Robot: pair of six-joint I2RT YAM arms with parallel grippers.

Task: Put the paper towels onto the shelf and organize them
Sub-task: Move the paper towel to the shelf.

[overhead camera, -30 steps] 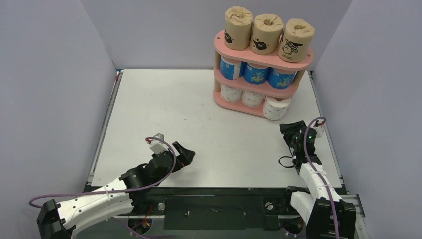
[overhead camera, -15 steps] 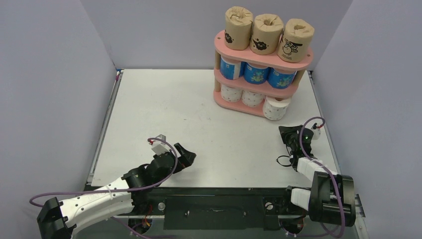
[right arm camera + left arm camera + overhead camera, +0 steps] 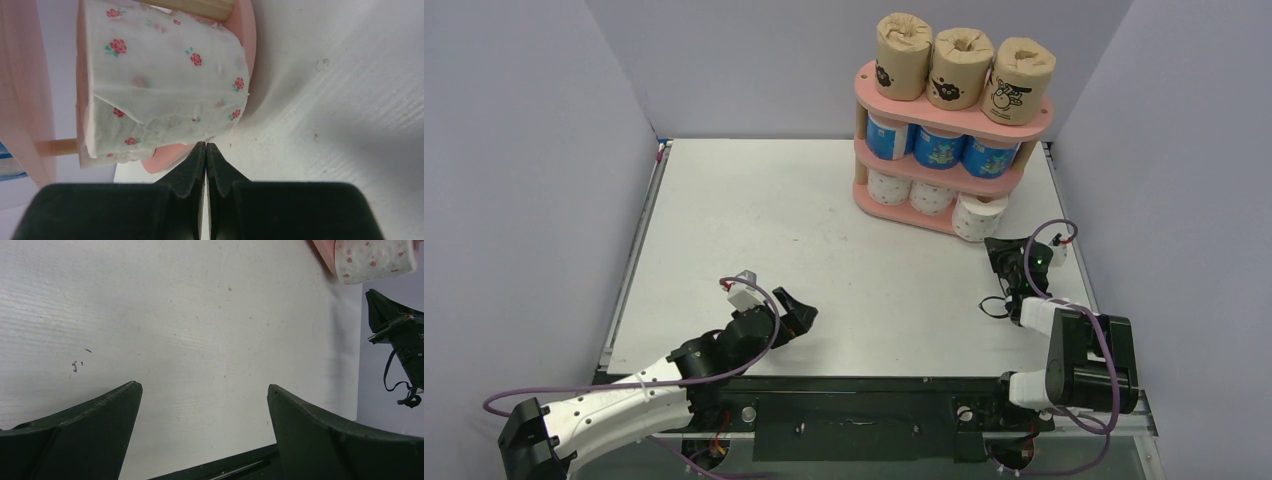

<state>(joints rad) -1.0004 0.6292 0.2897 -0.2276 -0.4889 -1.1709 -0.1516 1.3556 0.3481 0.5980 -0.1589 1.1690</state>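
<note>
nine small wrapped paper towel rolls stand on the pink three-tier shelf (image 3: pixel 861 88) with light wooden posts, at the far right of the white table (image 3: pixel 774 220). three brown rolls with black animal drawings (image 3: pixel 961 68) are on top, three blue patterned rolls (image 3: pixel 939 150) in the middle, and three white rolls with pink flowers (image 3: pixel 929 195) at the bottom. the rightmost white roll (image 3: pixel 165 85) overhangs the rounded end of the bottom board (image 3: pixel 245 30).

my right claw (image 3: pixel 205 146) is fully closed on nothing, low over the table just beside that roll; whether it touches the board i cannot tell. my left claw (image 3: pixel 202 386) is spread wide and empty, well apart from the shelf.

judged step: seat the overhanging roll.
1. keep the right claw closed as a blunt pusher.
2. contact the roll low on its side.
3. push slowly toward its neighbour.
4. avoid the wooden post (image 3: pixel 200 6); a knock could topple the brown rolls.
</note>
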